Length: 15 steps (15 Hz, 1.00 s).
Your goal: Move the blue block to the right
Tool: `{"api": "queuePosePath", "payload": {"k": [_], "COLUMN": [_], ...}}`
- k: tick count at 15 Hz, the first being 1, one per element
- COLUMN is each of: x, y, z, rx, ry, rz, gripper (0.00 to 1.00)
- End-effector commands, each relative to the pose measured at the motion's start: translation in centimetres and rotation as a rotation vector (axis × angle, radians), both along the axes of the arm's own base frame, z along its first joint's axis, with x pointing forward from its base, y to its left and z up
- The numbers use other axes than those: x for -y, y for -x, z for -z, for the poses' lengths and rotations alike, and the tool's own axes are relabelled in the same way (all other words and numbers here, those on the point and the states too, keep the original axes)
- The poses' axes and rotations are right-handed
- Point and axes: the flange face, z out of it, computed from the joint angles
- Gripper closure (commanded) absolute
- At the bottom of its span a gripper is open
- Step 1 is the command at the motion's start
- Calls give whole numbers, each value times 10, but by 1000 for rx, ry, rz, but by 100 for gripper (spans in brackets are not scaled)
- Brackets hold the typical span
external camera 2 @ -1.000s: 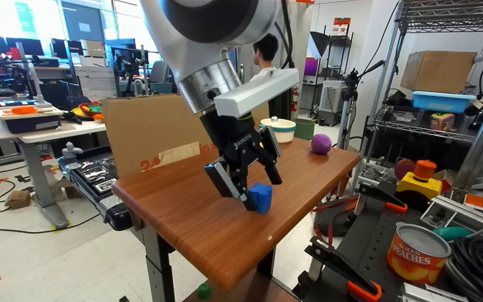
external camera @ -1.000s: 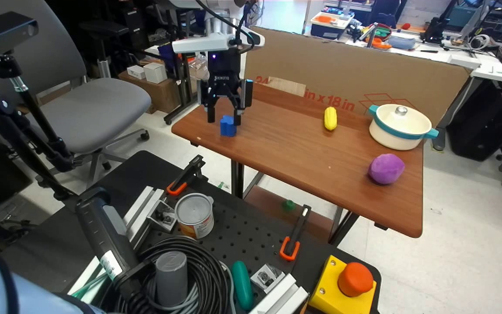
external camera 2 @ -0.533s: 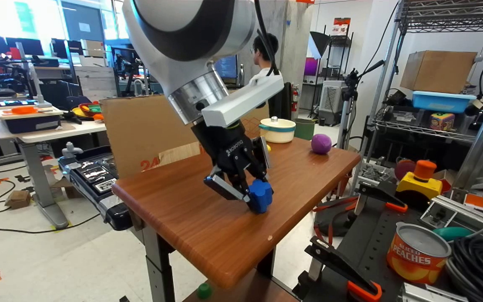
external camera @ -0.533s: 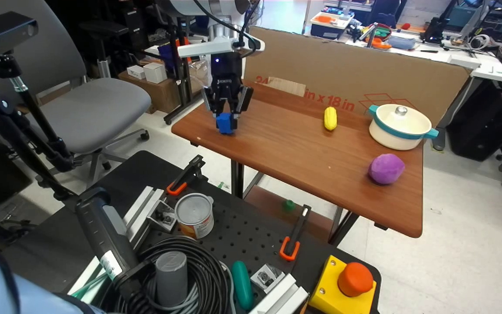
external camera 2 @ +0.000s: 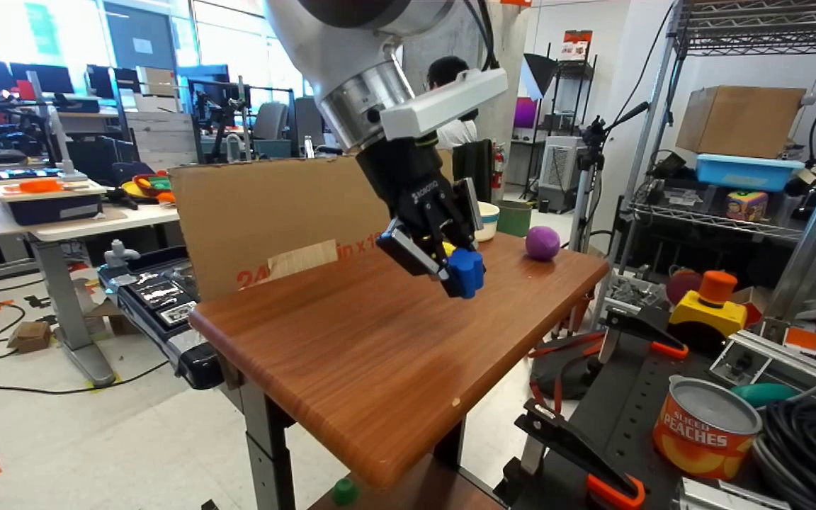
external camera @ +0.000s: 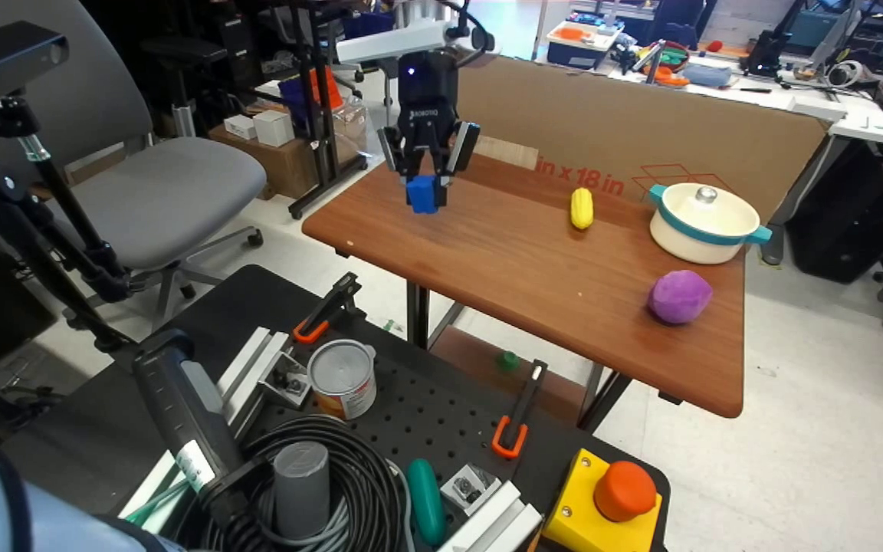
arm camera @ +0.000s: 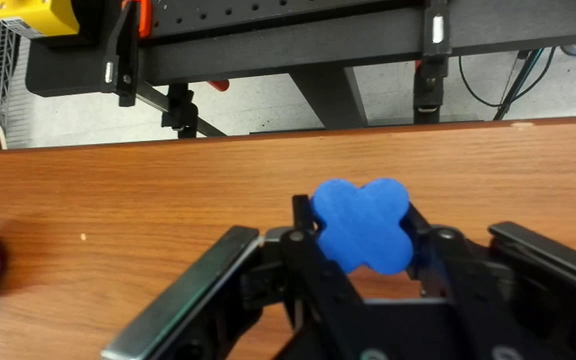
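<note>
The blue block hangs in the air above the brown table, in both exterior views. My gripper is shut on it, tilted, with one finger on each side. Seen from the wrist, the block shows a four-lobed face squeezed between the dark fingers. Wood surface shows beneath and around it. The block's sides toward the fingers are covered.
To the right on the table lie a yellow piece, a lidded cream pot and a purple ball. A cardboard wall lines the far edge. A black bench with clamps stands along the near side.
The fingers, open around the block on the table a second ago, closed on it. Gripper and block then rose off the table and shifted to the right in both exterior views.
</note>
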Motion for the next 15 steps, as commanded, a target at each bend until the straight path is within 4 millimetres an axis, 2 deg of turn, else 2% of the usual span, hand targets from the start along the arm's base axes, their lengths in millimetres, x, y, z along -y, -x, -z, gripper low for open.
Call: {"api": "queuePosePath", "payload": {"k": [1, 4, 7, 15], "x": [61, 115, 153, 210], "y": [-13, -29, -38, -60], "z": [-10, -6, 3, 55], "rx": [29, 41, 31, -14], "ry": [15, 43, 57, 106], "rz": [99, 207, 282, 417], "gripper": [84, 84, 84, 84]}}
